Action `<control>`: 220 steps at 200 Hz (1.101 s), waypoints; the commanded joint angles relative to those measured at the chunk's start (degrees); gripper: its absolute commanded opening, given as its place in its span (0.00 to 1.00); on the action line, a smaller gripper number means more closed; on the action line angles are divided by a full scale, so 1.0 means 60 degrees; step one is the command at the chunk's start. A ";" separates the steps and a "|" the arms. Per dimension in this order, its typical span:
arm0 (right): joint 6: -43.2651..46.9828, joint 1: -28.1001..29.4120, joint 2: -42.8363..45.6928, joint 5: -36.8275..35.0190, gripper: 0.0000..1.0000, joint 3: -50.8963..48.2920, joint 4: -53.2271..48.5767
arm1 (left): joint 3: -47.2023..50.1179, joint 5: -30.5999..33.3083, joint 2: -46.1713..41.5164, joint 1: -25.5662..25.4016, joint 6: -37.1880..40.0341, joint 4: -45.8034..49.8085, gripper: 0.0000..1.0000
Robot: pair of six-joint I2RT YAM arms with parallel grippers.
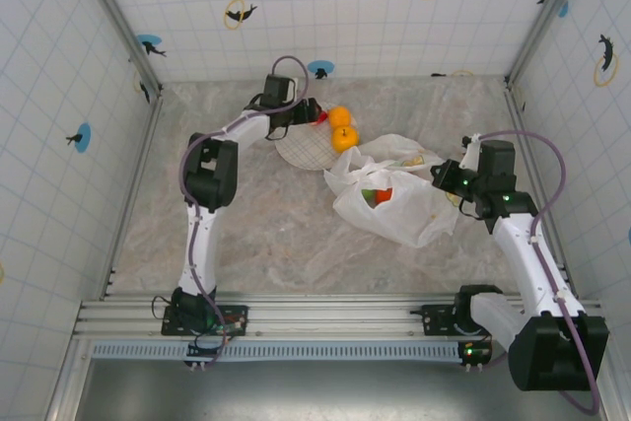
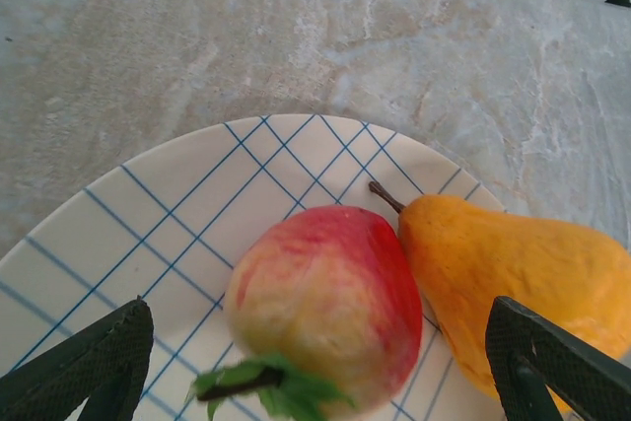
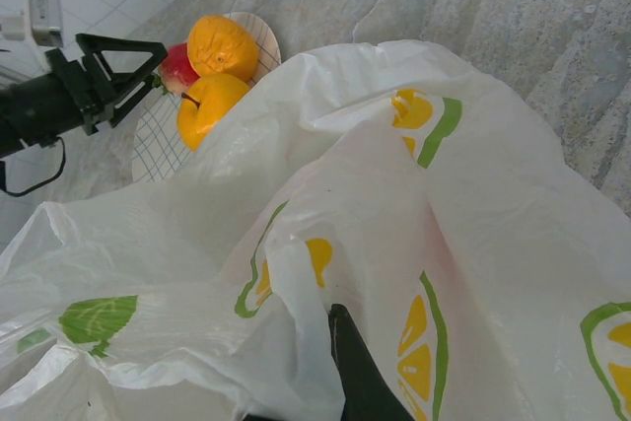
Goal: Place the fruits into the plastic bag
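Our left gripper [image 2: 320, 352] hangs spread wide over the plate [image 2: 148, 234], one finger on each side of the red apple [image 2: 325, 293], which touches a yellow pear [image 2: 513, 263]. We should drop lower and close on the apple's middle, clear of the pear, so that nothing rolls off. An orange [image 3: 223, 44] sits at the plate's far edge. Just right of the plate lies the plastic bag [image 3: 463, 224], with some fruit [image 1: 376, 194] inside. Our right gripper [image 3: 350, 382] is buried in its film; we cannot tell whether it pinches it. We want the mouth open toward the plate.
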State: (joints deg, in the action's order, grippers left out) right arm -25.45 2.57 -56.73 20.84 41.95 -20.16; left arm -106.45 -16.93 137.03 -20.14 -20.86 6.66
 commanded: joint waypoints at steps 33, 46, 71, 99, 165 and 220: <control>0.0065 -0.0061 -0.0053 -0.0061 0.00 0.0302 0.0096 | -0.0825 -0.0765 0.0810 0.0073 -0.0506 0.0061 0.84; 0.0067 -0.0061 -0.0038 -0.0060 0.00 0.0286 0.0094 | -0.0933 -0.0831 0.0934 0.0076 -0.0565 0.0083 0.81; 0.0059 -0.0061 -0.0001 -0.0082 0.00 0.0272 0.0033 | -0.0956 -0.0928 0.1045 0.0076 -0.0708 -0.0073 0.74; 0.0080 -0.0061 0.0055 -0.0090 0.00 0.0255 -0.0020 | -0.1036 -0.1003 0.1095 0.0090 -0.0807 -0.0089 0.64; -0.0061 -0.0051 0.0311 -0.0032 0.00 0.0069 -0.0010 | -0.0931 -0.0973 0.0357 0.0197 -0.0600 0.0248 0.45; -0.0241 -0.0046 0.0607 0.0057 0.00 -0.0028 -0.0027 | 0.3182 -0.0413 -0.3424 0.0198 -0.0816 -0.0664 0.44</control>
State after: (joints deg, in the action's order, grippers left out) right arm -26.20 2.57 -54.22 20.82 41.95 -20.18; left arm -97.84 -20.62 129.80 -19.38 -25.43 6.61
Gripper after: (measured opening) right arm 0.040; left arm 0.544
